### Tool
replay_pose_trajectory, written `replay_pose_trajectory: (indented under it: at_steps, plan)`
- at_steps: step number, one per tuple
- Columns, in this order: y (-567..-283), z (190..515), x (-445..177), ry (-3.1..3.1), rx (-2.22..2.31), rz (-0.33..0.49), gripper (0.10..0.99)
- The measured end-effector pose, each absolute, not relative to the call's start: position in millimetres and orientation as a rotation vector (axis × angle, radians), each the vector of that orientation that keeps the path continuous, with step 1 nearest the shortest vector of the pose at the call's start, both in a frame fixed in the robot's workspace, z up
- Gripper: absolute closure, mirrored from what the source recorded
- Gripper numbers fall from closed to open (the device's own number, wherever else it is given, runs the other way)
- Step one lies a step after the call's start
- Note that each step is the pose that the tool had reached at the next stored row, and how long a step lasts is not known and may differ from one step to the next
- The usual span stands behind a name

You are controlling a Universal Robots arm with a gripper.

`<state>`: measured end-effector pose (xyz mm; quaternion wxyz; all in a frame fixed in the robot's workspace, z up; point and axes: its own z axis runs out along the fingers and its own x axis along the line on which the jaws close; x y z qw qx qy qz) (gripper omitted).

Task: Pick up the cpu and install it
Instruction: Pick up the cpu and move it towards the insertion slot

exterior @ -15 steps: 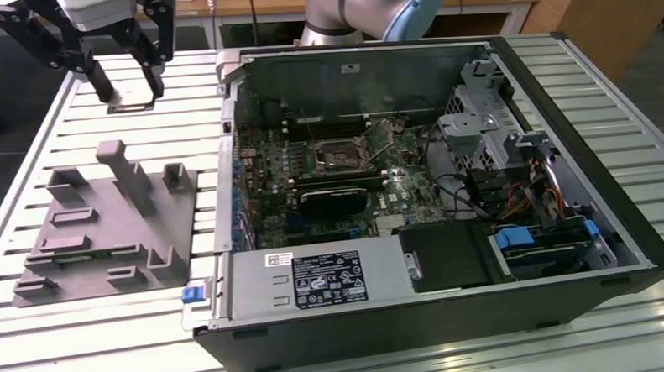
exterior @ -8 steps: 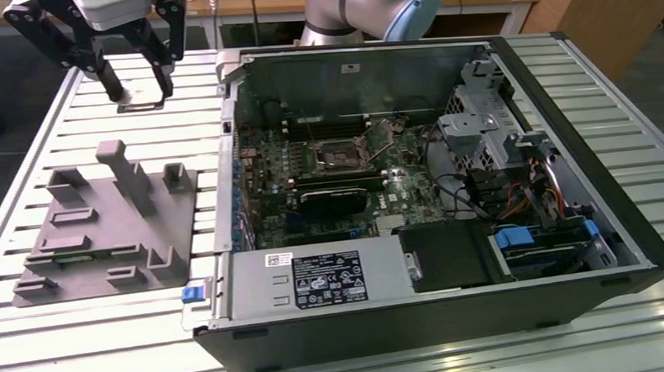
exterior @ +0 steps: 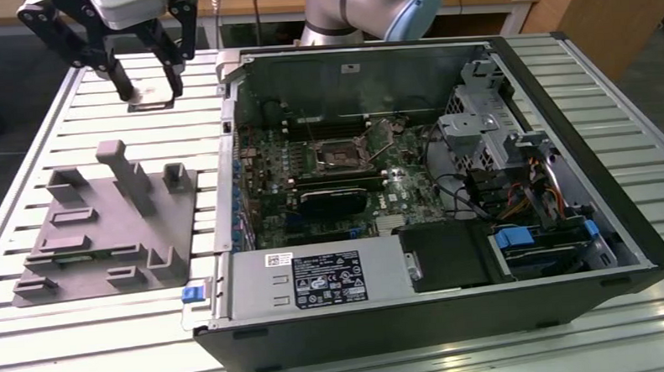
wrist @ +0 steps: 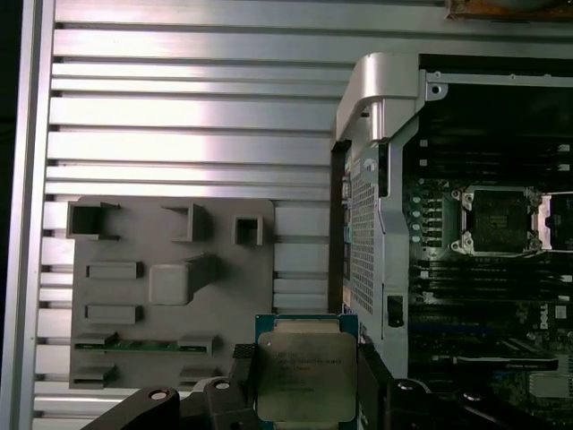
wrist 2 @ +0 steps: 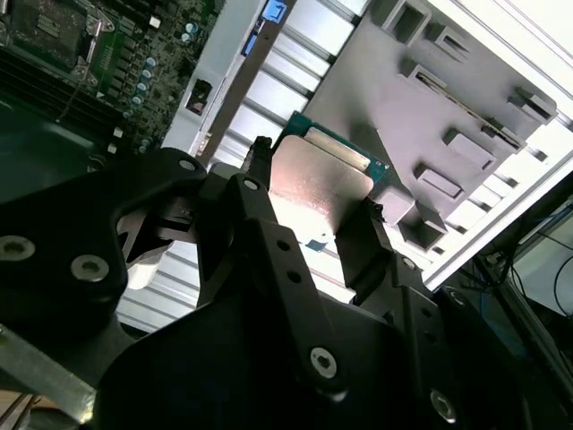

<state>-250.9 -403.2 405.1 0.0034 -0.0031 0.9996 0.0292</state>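
Note:
My gripper (exterior: 152, 89) hangs high above the slatted table at the exterior view's upper left, shut on the cpu (exterior: 153, 100). In both wrist views the cpu (wrist: 304, 376) (wrist 2: 322, 179) shows as a flat square chip with a silver top and a green-edged rim, clamped between the two black fingers (wrist 2: 255, 193). The gripper (wrist: 304, 387) (wrist 2: 313, 204) is above the gap between the grey fixture block (wrist: 170, 287) and the open computer case. The black motherboard socket (exterior: 336, 155) (wrist: 497, 219) lies uncovered inside the case, well away from the cpu.
The open computer case (exterior: 599, 141) takes up the exterior view's right half, with its silver corner bracket (wrist: 376, 90) standing up near the gripper. The grey fixture block (exterior: 109, 221) with upright posts lies on the slatted table (exterior: 93, 348). Cables and drive bays fill the case's right side.

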Motion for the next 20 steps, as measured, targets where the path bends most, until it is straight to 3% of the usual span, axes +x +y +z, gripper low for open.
replay_pose_trajectory:
  at_steps: [20]
  plan:
    - [-398, 403, -174, 3.133, -0.012, 0.091, 0.549]
